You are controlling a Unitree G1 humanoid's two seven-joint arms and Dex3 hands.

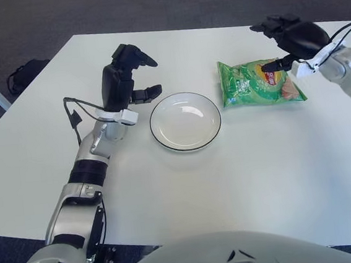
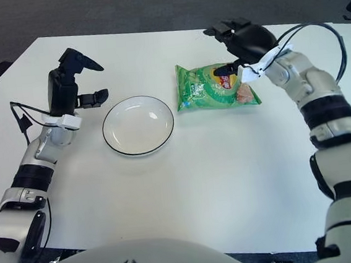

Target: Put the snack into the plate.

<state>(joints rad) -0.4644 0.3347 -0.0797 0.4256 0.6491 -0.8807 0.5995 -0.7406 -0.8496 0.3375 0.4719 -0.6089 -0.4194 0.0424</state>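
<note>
A green snack bag [image 1: 259, 83] lies flat on the white table [image 1: 230, 182], just right of the plate [image 1: 185, 121] and not touching it; the plate is white with a dark rim and holds nothing. The right hand [image 2: 241, 41] hangs over the bag's far right part, palm down, its dark fingers [image 2: 218, 30] reaching out toward the far side, spread and closed on nothing. One lower finger, likely the thumb, points down at the bag's red and yellow label, and its tip shows against the bag; whether it touches the wrapper cannot be told from either eye. The hand and wrist cover part of the bag's upper right corner, so that edge is hidden. In the left eye view the right forearm is cut off by the frame's right edge; the right eye view shows it whole, with a black cable arching above it. The left hand [image 1: 124, 80] stands upright beside the plate, on its left, wrist down near the table, fingers apart and holding nothing; one finger points toward the plate's rim with a gap between. A dark bag [image 1: 24, 74] on the floor past the table's left edge is partly hidden by the tabletop.
</note>
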